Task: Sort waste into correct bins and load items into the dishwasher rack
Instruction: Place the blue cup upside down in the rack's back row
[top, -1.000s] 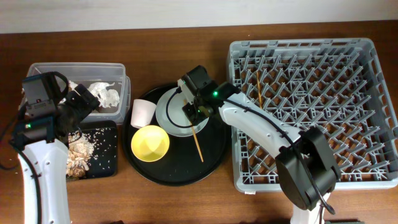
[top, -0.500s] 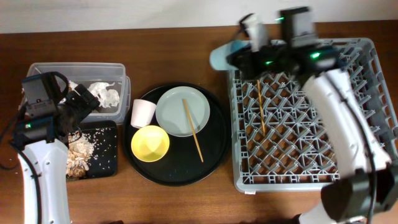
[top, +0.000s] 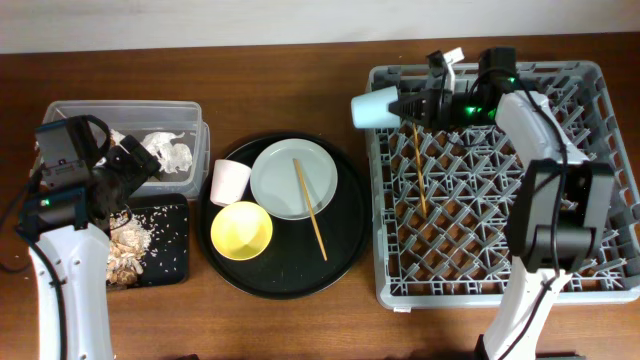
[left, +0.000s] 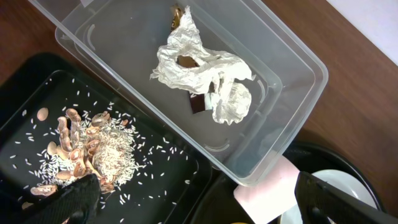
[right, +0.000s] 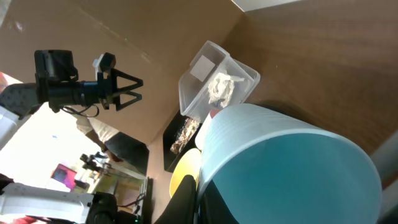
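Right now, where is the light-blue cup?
In the overhead view the light-blue cup is held sideways by the right pincer at the top-left corner of the dishwasher rack, up and right of the round black tray.

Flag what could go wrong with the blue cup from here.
1. The right end effector holds the light-blue cup sideways over the left wall of the dishwasher rack. If it is released here, it may tip outside onto the table.
2. A chopstick lies in the rack close by. Lowering the cup could knock or pin it.
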